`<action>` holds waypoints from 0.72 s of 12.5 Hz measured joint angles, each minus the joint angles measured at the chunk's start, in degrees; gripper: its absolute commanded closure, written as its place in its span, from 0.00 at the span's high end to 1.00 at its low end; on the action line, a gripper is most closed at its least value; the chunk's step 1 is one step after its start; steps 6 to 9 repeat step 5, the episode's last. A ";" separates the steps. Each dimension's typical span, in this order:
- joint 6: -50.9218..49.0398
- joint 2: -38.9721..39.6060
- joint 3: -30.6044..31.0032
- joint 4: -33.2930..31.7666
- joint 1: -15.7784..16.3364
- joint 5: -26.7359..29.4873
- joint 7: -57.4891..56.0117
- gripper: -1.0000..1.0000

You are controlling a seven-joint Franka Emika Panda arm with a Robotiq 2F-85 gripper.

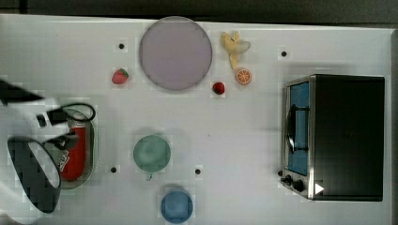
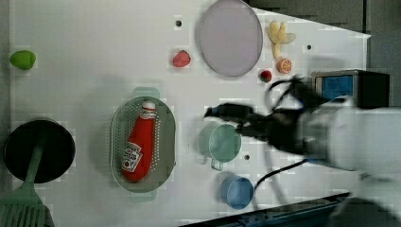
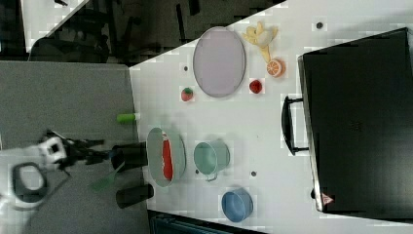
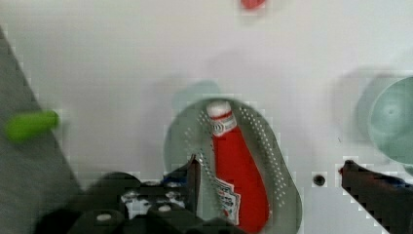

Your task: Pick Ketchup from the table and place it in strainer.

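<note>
One ketchup bottle lies flat inside the strainer on the white desk, its cap end pointing away from the jaws. Jaws hang spread wide and released above it, one finger on each side of the bottle's lower body, grasping nothing. Off beyond one finger sits a green cup.
</note>
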 measured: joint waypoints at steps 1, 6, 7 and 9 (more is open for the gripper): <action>-4.56 -0.65 -1.59 3.64 -0.99 1.18 0.01 1.00; -19.92 -2.36 -13.04 12.70 -4.25 2.05 -0.04 1.00; -19.92 -2.36 -13.04 12.70 -4.25 2.05 -0.04 1.00; -19.92 -2.36 -13.04 12.70 -4.25 2.05 -0.04 1.00</action>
